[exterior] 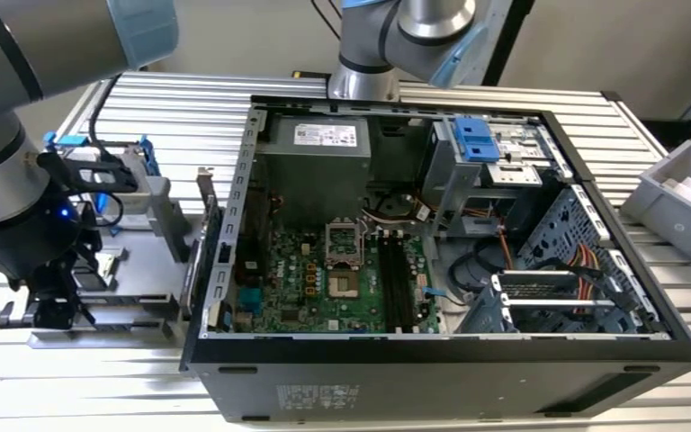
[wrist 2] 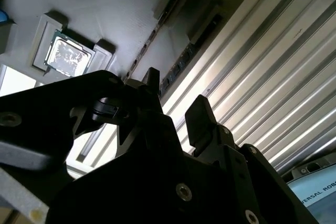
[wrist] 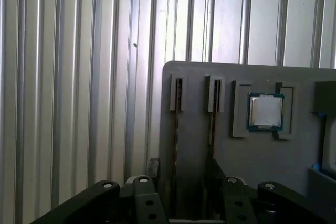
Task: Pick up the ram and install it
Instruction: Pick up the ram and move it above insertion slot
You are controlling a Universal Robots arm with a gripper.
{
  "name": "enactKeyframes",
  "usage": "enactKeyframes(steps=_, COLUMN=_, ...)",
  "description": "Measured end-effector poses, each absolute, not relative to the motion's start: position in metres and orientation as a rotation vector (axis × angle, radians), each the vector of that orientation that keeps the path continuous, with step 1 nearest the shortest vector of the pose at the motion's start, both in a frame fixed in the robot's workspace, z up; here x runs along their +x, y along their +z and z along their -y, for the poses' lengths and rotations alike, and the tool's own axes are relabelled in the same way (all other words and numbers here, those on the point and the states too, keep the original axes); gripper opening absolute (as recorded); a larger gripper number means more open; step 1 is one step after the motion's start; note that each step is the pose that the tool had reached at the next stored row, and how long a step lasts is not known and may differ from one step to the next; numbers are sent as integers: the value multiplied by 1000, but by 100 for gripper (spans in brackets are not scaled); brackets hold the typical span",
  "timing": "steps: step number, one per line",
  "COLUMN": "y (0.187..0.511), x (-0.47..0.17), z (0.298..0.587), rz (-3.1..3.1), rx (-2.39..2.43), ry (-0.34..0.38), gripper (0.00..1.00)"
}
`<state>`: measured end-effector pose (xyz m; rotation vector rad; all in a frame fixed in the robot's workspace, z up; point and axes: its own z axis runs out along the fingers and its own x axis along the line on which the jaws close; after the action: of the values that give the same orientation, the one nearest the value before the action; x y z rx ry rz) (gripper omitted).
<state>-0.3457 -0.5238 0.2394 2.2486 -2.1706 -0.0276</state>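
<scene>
Over the grey tray (wrist: 195, 85) on the slatted desk (wrist: 73, 77): my claw (wrist: 184, 184) hangs open and empty, lined up on the ram (wrist: 177, 124), which stands on edge in its slot. Pick-up step, grasp not yet made. By my reckoning, closing calls for pads square on the stick's flat faces, clear of the neighbouring stick (wrist: 212, 121).

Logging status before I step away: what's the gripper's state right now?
Gripper: open, holding nothing, poised over the ram standing in its grey holder.
</scene>
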Motion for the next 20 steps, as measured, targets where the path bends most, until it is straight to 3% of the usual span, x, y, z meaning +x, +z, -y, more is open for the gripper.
enactKeyframes(steps=20, y=220, x=-346, z=521, rz=2177, rx=2227, ry=-11, gripper=100)
